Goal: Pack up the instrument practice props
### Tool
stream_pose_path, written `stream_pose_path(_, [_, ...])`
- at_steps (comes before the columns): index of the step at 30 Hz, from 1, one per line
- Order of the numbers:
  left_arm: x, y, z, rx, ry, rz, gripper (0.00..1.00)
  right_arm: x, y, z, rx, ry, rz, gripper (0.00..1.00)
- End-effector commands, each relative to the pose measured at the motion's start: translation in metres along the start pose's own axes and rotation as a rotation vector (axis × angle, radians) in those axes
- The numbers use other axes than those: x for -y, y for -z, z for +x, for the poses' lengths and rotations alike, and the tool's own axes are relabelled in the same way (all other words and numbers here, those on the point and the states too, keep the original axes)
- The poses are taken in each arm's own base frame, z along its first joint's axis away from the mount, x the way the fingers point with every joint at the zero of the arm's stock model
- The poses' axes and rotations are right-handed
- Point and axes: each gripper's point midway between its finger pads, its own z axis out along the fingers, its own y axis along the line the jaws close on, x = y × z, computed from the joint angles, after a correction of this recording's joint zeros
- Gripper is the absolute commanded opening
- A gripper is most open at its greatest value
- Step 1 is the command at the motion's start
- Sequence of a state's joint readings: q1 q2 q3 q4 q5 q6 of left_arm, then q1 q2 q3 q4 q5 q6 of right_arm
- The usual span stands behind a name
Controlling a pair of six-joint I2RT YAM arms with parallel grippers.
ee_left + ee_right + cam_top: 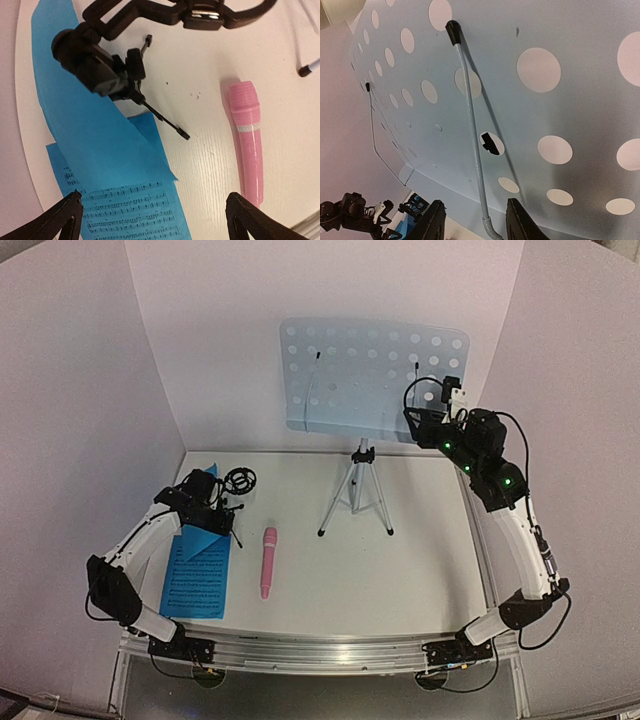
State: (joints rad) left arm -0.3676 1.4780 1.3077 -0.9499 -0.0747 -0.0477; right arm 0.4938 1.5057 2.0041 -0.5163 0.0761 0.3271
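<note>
Tabletop, pale and plain, carries the set. One music stand rises at the back: a pale-blue perforated desk on a silver tripod of three spread legs. Two thin wire page-holders with black tips lie against the desk's face. The right gripper is up at the desk's lower right edge, its jaws part-way apart to either side of the foot of one wire and not closed on it.

Two blue sheet-music pages lie at the left side of the table, a plain blue sheet overlapping a printed one. The left gripper hangs above them, spread wide and holding nothing.

One pink stick microphone lies flat just right of the pages, apart from them. One small black tripod mic stand lies tipped over at the pages' far end, resting partly on the blue sheet, its ring mount beyond.
</note>
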Motion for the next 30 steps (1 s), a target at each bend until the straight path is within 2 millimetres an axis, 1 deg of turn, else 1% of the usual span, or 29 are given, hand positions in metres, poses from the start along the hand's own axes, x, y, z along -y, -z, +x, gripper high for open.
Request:
stream_pose_path(1, [-0.017, -0.010, -0.023, 0.104, 0.014, -0.209, 1.00, -0.006, -0.009, 0.017, -0.053, -0.015, -0.039, 0.40])
stream_pose_path(5, [-0.023, -0.027, -0.026, 0.077, -0.018, -0.269, 1.00, -0.006, -0.008, 0.017, -0.052, -0.016, -0.038, 0.39])
stream_pose_path(9, [-0.024, -0.045, -0.027, 0.052, -0.045, -0.292, 1.00, -0.006, -0.008, 0.018, -0.053, -0.015, -0.036, 0.39])
stream_pose_path(12, [-0.030, -0.053, -0.025, 0.032, -0.069, -0.333, 0.99, -0.005, -0.007, 0.016, -0.049, -0.012, -0.033, 0.39])
stream_pose_path(15, [-0.031, -0.053, -0.030, 0.055, -0.079, -0.344, 0.93, -0.005, -0.006, 0.016, -0.049, -0.010, -0.033, 0.39])
stream_pose_path(19, [-0.031, -0.055, -0.028, 0.044, -0.085, -0.345, 0.73, -0.005, -0.005, 0.017, -0.052, -0.010, -0.034, 0.39])
stream_pose_path(22, [-0.034, -0.057, -0.023, 0.026, -0.093, -0.357, 0.64, -0.005, -0.004, 0.017, -0.049, -0.009, -0.034, 0.39])
stream_pose_path(24, [-0.036, -0.060, -0.019, 0.012, -0.097, -0.361, 0.62, -0.005, -0.003, 0.015, -0.046, -0.007, -0.035, 0.39])
stream_pose_path(26, [-0.040, -0.062, -0.016, -0.003, -0.094, -0.366, 0.61, -0.006, -0.003, 0.015, -0.045, -0.006, -0.036, 0.39])
stream_pose_path(30, [-0.042, -0.063, -0.017, -0.003, -0.090, -0.368, 0.60, -0.007, -0.002, 0.015, -0.047, -0.006, -0.042, 0.39])
